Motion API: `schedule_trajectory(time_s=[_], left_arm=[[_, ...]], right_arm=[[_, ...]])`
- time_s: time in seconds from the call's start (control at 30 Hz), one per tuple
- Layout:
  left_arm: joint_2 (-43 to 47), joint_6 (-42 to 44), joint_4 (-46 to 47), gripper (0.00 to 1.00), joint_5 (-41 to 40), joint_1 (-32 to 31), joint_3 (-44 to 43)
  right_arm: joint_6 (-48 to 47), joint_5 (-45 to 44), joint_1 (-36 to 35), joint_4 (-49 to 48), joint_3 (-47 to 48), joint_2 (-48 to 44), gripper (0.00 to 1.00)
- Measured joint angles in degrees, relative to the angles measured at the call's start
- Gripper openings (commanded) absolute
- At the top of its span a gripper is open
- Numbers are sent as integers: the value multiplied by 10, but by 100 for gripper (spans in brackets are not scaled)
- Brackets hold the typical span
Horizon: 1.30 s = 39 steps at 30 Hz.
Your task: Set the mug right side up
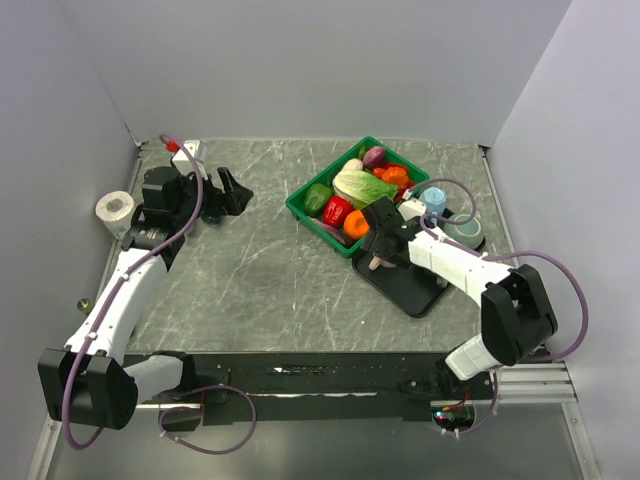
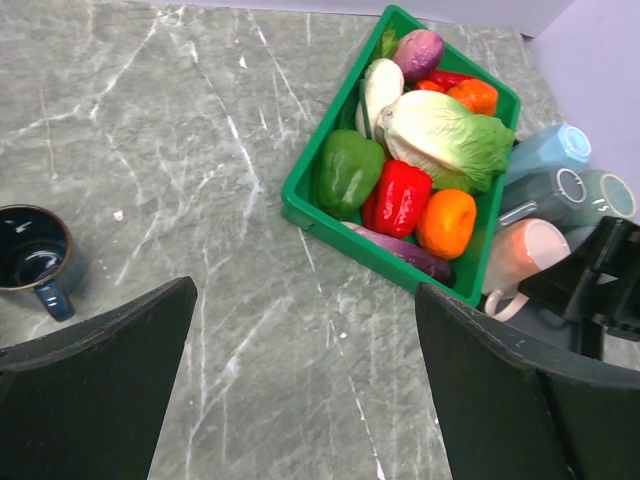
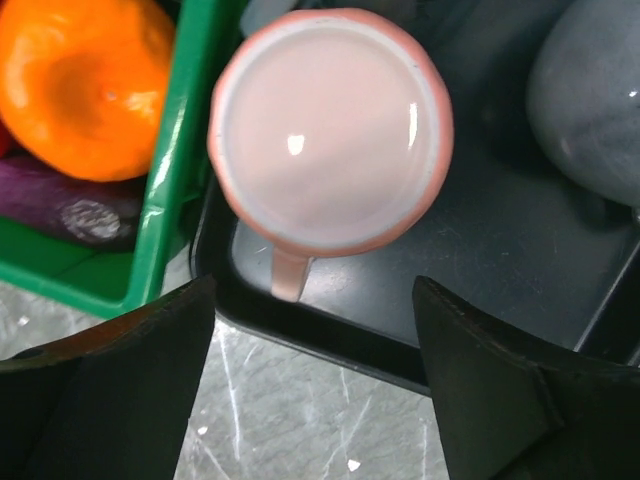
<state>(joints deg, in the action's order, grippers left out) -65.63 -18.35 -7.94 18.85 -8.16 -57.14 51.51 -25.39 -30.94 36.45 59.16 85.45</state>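
The pink mug (image 3: 330,130) stands upside down at the near-left corner of a black tray (image 3: 480,270), its flat base facing up and its handle (image 3: 288,272) pointing toward my right gripper. My right gripper (image 3: 312,330) hovers just above it, open, with a finger on either side of the handle and touching nothing. In the top view that gripper (image 1: 378,250) covers most of the mug. The left wrist view shows the mug (image 2: 525,255) beside the green basket. My left gripper (image 1: 232,192) is open and empty at the far left over bare table, as the left wrist view (image 2: 305,400) confirms.
A green basket (image 1: 300,205) of vegetables touches the tray's left side. A light blue mug (image 1: 434,200) and a grey-green mug (image 1: 462,230) sit at the tray's far end. A dark blue upright mug (image 2: 35,255) stands on the table. A white roll (image 1: 115,208) is at the left edge.
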Motion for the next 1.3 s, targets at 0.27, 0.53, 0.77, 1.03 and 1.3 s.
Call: schedule_trajectory(time_s=[0.27, 0.53, 0.77, 1.03, 1.3], left_arm=[[-13, -9, 5, 96, 9, 0, 0], [-23, -10, 5, 96, 14, 0, 0], [-28, -11, 6, 96, 19, 0, 0], [-29, -12, 9, 96, 23, 0, 0], [-30, -15, 9, 96, 23, 0, 0]], right_arm=[[27, -5, 0, 2, 4, 34, 77], [53, -16, 0, 7, 22, 66, 76], [62, -21, 0, 11, 23, 74, 71], [62, -23, 0, 13, 23, 74, 55], [60, -21, 0, 13, 23, 74, 39]])
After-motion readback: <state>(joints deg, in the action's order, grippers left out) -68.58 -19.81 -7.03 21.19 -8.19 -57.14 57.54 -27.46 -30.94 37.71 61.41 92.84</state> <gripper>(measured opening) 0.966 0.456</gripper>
